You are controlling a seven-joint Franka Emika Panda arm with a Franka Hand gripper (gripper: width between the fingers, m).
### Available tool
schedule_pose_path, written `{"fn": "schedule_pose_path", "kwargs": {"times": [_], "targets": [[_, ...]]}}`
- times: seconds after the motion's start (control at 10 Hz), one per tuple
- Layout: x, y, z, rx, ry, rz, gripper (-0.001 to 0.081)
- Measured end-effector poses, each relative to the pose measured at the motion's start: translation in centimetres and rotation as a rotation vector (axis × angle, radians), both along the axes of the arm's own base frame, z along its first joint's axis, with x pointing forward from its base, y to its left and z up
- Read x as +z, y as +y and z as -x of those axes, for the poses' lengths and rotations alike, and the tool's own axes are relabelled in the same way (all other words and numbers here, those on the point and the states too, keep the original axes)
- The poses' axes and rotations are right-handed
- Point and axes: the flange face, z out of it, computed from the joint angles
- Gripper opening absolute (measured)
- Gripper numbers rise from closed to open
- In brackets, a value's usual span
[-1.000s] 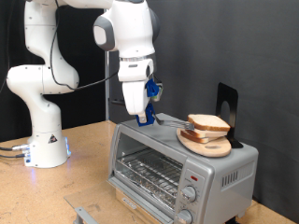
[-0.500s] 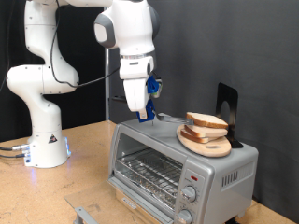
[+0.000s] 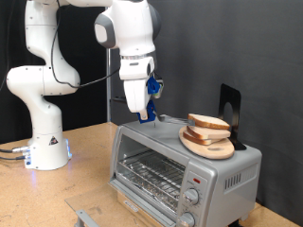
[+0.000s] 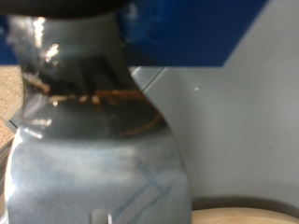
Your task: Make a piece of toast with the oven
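Clearly fingers (image 3: 145,117) apart from toast (image 3: 209,124), atop oven (image 3: 180,163).

Blurred grey utensil (image 4: 93,159), blue hand housing (image 4: 187,28)

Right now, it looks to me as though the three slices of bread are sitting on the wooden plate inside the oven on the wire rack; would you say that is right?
Not quite. The exterior view shows the plate with the three slices resting on top of the oven, not inside it; the wire rack behind the glass door holds nothing. The end effector hangs over the oven's top, to the exterior view's left of the plate.
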Motion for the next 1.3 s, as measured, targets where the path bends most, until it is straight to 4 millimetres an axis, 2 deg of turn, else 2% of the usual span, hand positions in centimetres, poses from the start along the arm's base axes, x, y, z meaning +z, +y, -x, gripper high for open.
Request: {"fn": "schedule_pose_path", "kwargs": {"times": [1.3], "targets": [[-0.78,-0.94,0.68,-0.025,0.03,-0.041,0.0393]]}}
